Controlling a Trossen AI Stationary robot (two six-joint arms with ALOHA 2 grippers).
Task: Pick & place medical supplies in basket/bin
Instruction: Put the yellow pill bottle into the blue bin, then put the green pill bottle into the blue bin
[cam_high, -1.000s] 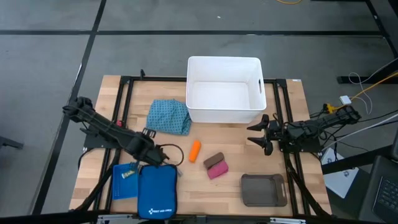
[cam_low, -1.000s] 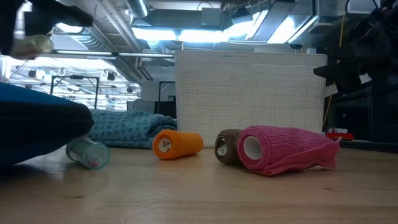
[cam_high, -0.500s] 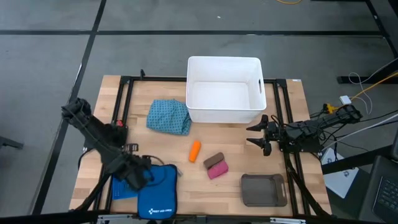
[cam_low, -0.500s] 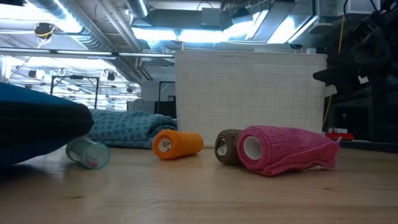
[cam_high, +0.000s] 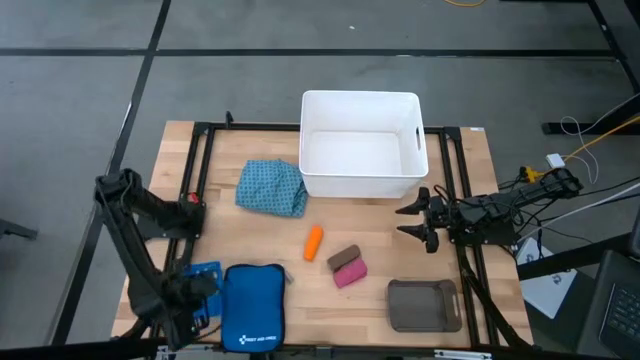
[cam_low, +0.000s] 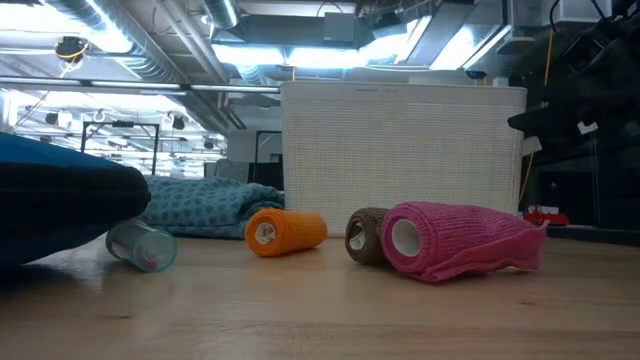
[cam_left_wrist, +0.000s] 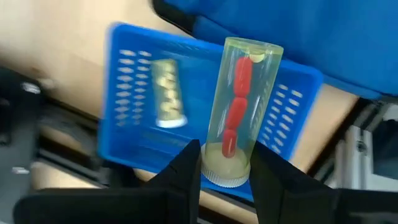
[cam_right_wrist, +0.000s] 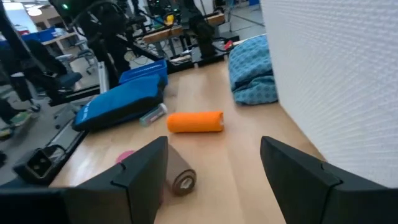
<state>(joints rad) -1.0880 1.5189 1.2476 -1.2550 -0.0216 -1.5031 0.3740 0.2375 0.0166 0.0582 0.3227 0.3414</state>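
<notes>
- Left gripper (cam_left_wrist: 225, 163): positioned at the front left corner of the table, above a shallow blue slotted tray (cam_left_wrist: 134, 93). Its two fingers are closed on the capped end of a clear vial (cam_left_wrist: 239, 112) holding red capsules.
- Blue tray: a second small vial (cam_left_wrist: 166, 93) with yellowish contents lies inside it; the tray sits just beside the blue zip pouch (cam_high: 252, 306).
- Right gripper (cam_high: 415, 216): held over the right edge of the table, near the front right corner of the white bin (cam_high: 362, 145). Its fingers are spread wide and hold nothing.
- White bin: stands at the rear centre of the table; its interior appears bare in the high view.
- Teal patterned cloth bundle (cam_high: 272, 187): lies on the wood just left of the bin, touching or almost touching its wall.
- Orange bandage roll (cam_high: 314, 241): lies in front of the bin, apart from it.
- Brown bandage roll (cam_high: 343, 256) and pink bandage roll (cam_high: 351, 272): lie side by side, touching, right of the orange roll.
- Clear vial on the table (cam_low: 142, 245): lies on its side against the pouch in the low view.
- Grey tray (cam_high: 424, 304): rests at the front right of the table.
</notes>
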